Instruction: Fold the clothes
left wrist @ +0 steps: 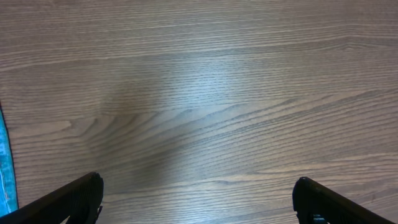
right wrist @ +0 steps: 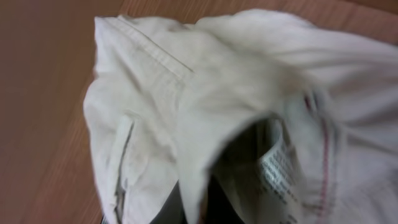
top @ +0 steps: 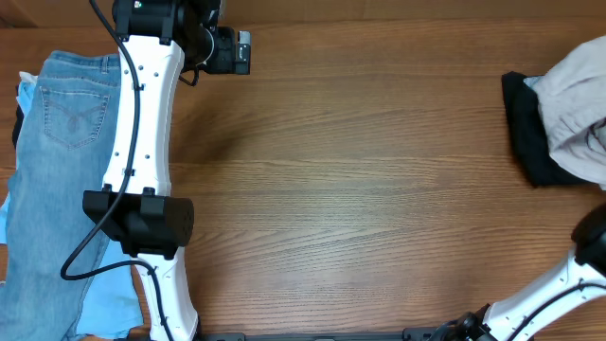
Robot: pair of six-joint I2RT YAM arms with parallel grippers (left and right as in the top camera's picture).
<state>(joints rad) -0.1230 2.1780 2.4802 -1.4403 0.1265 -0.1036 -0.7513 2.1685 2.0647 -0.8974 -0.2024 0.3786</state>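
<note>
My right gripper (right wrist: pixel 189 208) is clamped shut on a fold of the beige shorts (right wrist: pixel 180 106), at the table's (top: pixel 360 189) right edge over a black garment (top: pixel 530 133). My left gripper (left wrist: pixel 196 198) hangs wide open, empty. Pickup step, I judge; next, open and let go of them.

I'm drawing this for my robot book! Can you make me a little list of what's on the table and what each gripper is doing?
table: brown wood
jeans: lying at the left edge
shorts: heaped at the right edge, partly on a black garment
left gripper: open, over bare table, holding nothing
right gripper: shut on the shorts, cloth bunched right around it
</note>
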